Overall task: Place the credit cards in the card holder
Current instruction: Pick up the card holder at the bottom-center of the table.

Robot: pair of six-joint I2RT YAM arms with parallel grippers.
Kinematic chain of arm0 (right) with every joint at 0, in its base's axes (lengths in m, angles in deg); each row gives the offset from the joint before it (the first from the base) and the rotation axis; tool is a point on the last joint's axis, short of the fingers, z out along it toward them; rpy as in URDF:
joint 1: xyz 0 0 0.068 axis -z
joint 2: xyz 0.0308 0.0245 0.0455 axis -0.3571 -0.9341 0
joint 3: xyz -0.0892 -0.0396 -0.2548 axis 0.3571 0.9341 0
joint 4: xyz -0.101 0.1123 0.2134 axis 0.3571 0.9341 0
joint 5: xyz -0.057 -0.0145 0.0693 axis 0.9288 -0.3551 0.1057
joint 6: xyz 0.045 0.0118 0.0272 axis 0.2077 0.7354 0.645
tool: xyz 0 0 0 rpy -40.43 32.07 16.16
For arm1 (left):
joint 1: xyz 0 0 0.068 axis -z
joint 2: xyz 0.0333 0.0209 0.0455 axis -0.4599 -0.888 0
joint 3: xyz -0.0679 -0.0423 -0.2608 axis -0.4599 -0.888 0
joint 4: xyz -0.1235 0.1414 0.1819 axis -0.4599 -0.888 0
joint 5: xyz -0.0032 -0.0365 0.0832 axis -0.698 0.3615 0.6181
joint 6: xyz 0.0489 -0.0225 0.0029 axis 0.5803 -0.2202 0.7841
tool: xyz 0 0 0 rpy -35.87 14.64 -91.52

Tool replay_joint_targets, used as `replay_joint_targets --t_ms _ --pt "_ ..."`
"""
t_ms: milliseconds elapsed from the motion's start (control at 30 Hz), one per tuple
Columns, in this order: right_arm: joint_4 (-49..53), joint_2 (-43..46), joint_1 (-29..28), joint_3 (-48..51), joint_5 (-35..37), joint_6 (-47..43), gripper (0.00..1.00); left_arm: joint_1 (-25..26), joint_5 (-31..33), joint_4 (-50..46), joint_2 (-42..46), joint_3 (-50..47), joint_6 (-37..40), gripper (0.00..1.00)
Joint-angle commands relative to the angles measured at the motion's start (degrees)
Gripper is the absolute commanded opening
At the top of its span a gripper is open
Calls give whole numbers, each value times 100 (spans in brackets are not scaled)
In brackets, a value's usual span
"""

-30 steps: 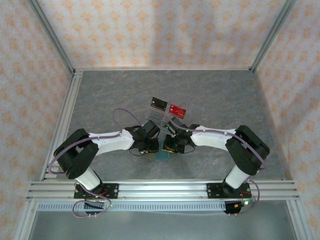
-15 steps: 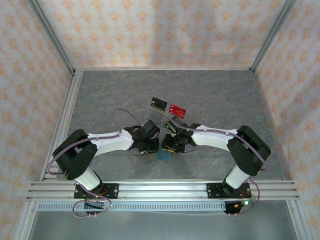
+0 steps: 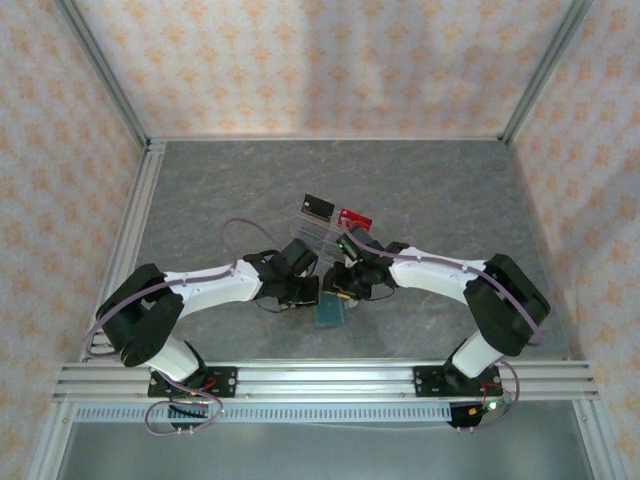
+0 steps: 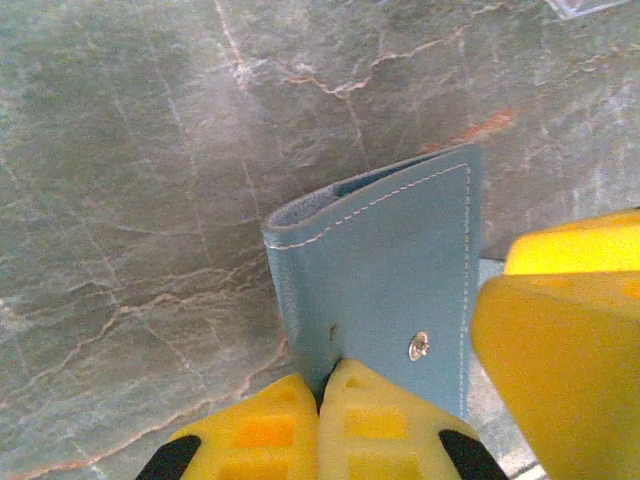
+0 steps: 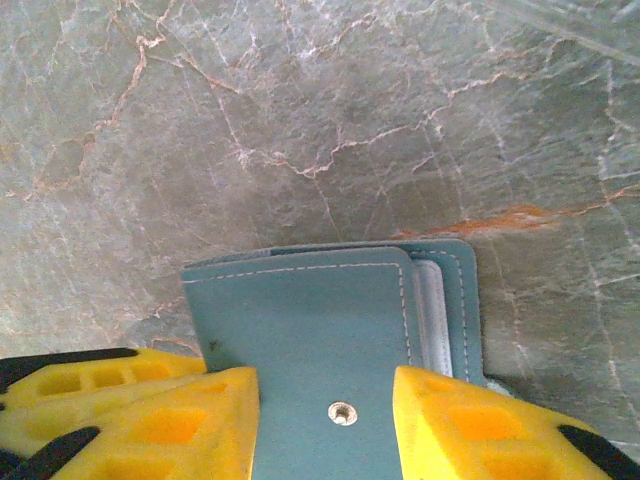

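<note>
Nothing is loaded yet, by my reading: the black card [image 3: 318,208] and red card [image 3: 355,218] sit on the clear rack [image 3: 318,232], at about 12 o'clock from the card holder [image 3: 330,312], which lies on the desk [image 3: 440,180] between the arms. The left claw [image 4: 320,405] is pinching the holder's flap edge, and the right claw [image 5: 325,420] is spread astride it. Opening the holder and inserting both cards remain

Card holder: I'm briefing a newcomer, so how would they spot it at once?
On the grey table, look where the left gripper and right gripper meet. The card holder is the small teal fold there, unlike the clear rack beyond it with a black card and a red card.
</note>
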Motion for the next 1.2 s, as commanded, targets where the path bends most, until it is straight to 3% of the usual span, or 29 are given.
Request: replay_joint_targets --t_ms 0,1167 --pt "176 -17 8 -125 -82 -141 41 -75 -113 -170 261 1 -55 0" --pt "-521 -3 197 153 -951 -22 51 -465 -411 91 589 -64 -205 0"
